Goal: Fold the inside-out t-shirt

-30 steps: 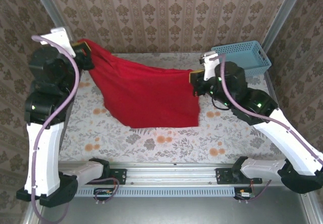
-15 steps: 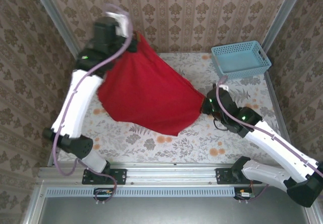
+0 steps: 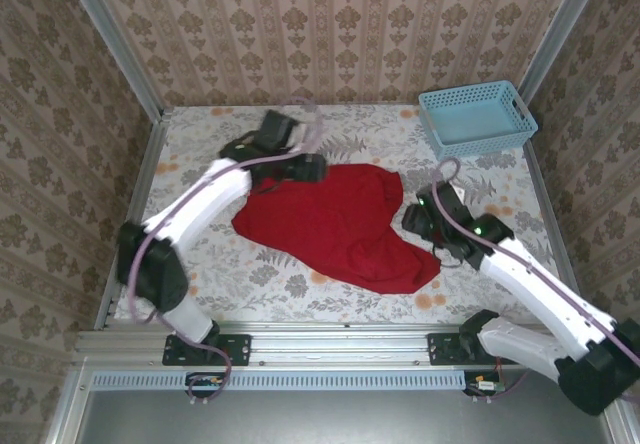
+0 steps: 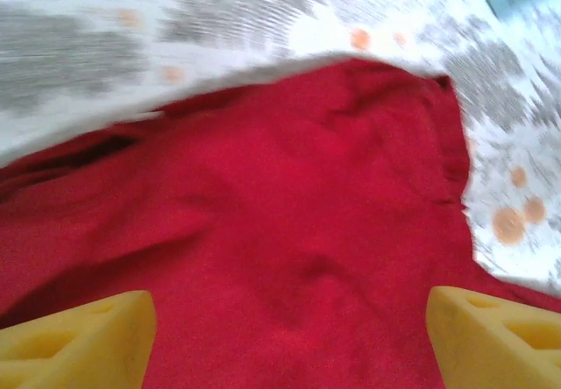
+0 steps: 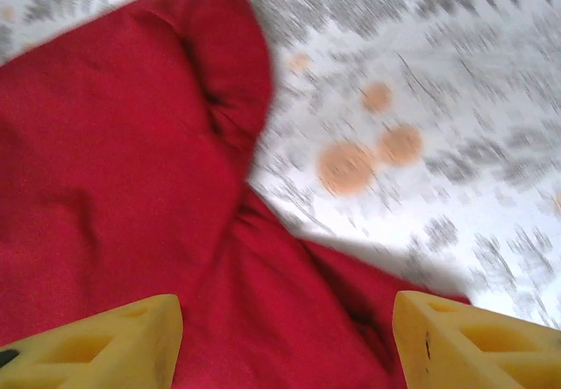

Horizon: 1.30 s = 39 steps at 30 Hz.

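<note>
Tee [image 3: 335, 226], prev. aloft, now on table [image 3: 190, 144]; L claw [image 4: 285, 323], R claw [image 5: 285, 332] wide apart.

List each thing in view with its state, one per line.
t-shirt: lying rumpled on the table, not folded, ungripped.
left claw: open, over the t-shirt.
right claw: open, over the t-shirt.
basket: upright, empty, at the far right corner.

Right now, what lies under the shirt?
The shirt lies on the flowered tablecloth. Anything its folds may cover cannot be seen.
</note>
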{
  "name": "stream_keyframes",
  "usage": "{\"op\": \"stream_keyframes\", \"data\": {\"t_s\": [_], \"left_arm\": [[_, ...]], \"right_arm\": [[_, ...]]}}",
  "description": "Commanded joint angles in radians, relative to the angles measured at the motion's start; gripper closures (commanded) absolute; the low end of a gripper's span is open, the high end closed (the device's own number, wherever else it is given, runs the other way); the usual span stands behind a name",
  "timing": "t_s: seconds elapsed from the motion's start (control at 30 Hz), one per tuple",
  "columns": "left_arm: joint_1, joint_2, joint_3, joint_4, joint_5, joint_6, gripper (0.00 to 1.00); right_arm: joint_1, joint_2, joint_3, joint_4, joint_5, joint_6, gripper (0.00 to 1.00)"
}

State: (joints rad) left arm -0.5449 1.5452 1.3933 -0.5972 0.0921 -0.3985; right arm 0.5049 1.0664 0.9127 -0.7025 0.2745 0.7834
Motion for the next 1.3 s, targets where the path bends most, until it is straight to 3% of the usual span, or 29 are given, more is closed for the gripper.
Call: {"op": "stream_keyframes", "data": {"t_s": [0.0,0.13,0.23,0.4,0.5,0.77,0.83,0.97,1.1,1.2,1.27], "left_arm": [[0.192,-0.191,-0.188,0.048,-0.073,-0.107,0.18],[0.422,-0.248,-0.378,0.154,0.061,-0.113,0.17],[0.491,-0.185,-0.417,0.247,0.184,-0.117,0.18],[0.494,-0.061,-0.405,0.368,0.284,-0.137,0.20],[0.485,0.026,-0.366,0.384,0.290,-0.134,0.23],[0.428,0.205,-0.264,0.419,0.328,-0.111,0.31],[0.413,0.258,-0.223,0.411,0.334,-0.106,0.38],[0.392,0.328,-0.158,0.396,0.350,-0.101,0.59],[0.387,0.336,-0.084,0.326,0.332,-0.090,0.97],[0.387,0.266,-0.021,0.239,0.270,-0.059,1.00],[0.392,0.185,0.023,0.188,0.218,-0.041,1.00]], "right_arm": [[-0.005,0.173,0.130,0.065,-0.055,-0.155,0.33],[-0.018,0.434,0.332,0.067,-0.071,-0.251,0.31],[-0.042,0.593,0.474,0.052,-0.081,-0.290,0.30],[-0.097,0.839,0.671,0.019,-0.094,-0.319,0.31],[-0.122,0.954,0.767,-0.006,-0.109,-0.317,0.33],[-0.128,1.167,0.969,-0.070,-0.109,-0.358,0.32],[-0.129,1.201,0.997,-0.082,-0.121,-0.361,0.34],[-0.131,1.220,1.012,-0.083,-0.129,-0.369,0.52],[-0.130,1.162,1.011,-0.075,-0.121,-0.394,0.82],[-0.125,1.066,1.001,-0.083,-0.091,-0.423,0.98],[-0.123,0.972,0.969,-0.071,-0.071,-0.441,1.00]]}}
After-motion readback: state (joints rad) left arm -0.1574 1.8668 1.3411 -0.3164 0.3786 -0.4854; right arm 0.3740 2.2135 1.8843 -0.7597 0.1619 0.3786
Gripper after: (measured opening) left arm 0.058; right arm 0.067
